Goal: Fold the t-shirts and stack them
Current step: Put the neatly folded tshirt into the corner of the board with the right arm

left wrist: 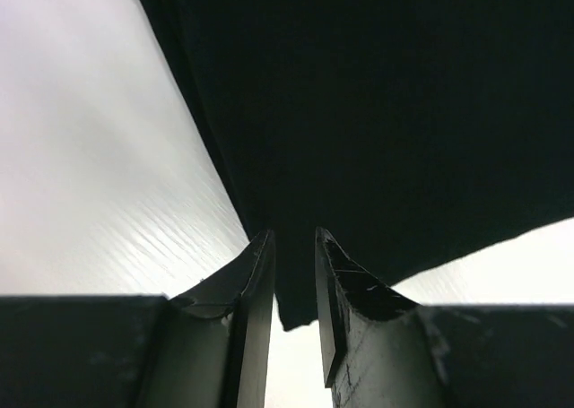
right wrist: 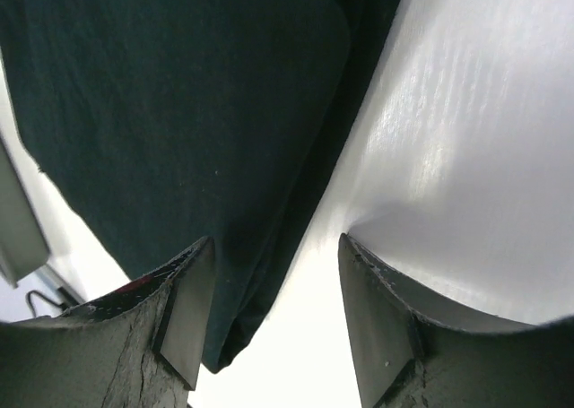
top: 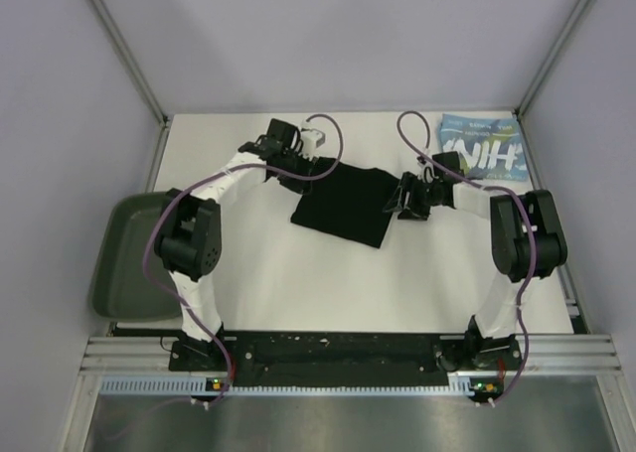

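Note:
The black t-shirt (top: 343, 206) lies folded small at the middle of the white table. My left gripper (top: 296, 177) is at its far left corner; in the left wrist view the left gripper (left wrist: 294, 232) has its jaws drawn close above a corner of the black t-shirt (left wrist: 377, 112), with no cloth between them. My right gripper (top: 400, 202) is at the shirt's right edge; in the right wrist view the right gripper (right wrist: 275, 238) is partly open, with the folded edge of the black t-shirt (right wrist: 179, 112) beside its left finger. The light blue t-shirt (top: 484, 146) with white letters lies at the far right corner.
A dark green tray (top: 129, 258) sits off the table's left edge. Grey walls close in the table on the left, back and right. The arm bases stand on the rail at the near edge.

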Motion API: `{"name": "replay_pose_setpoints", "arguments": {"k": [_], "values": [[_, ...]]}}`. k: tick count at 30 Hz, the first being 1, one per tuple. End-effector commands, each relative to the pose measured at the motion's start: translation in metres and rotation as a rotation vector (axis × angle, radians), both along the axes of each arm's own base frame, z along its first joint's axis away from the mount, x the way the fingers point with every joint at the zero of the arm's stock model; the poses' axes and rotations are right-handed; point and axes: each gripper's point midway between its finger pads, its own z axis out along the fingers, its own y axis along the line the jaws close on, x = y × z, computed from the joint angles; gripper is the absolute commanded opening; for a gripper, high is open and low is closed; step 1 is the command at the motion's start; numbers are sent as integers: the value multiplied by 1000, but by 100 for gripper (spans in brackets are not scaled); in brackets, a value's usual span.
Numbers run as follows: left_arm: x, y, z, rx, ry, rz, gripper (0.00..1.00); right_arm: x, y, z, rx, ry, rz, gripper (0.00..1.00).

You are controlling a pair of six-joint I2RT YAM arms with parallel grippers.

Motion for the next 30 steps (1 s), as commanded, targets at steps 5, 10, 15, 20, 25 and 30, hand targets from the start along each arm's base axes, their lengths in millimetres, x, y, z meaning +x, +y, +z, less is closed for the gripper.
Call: {"name": "replay_pose_setpoints", "arguments": {"k": [5,10,15,20,25,30], "values": [[-23,-6,-39,-67,118,37,29,8,9,-1,158,-18,-52,57],[-41,-5,-63,-73,198,43,29,11,12,-10,206,7,-66,56],[-51,-1,-77,-62,229,51,28,14,17,-19,246,32,-70,53],[-54,1,-81,-59,242,53,28,14,20,-20,278,40,-74,48],[-59,0,-85,-61,265,49,28,18,25,-17,317,32,-60,27],[-60,0,-82,-64,259,47,28,22,24,-17,327,29,-63,0]]}}
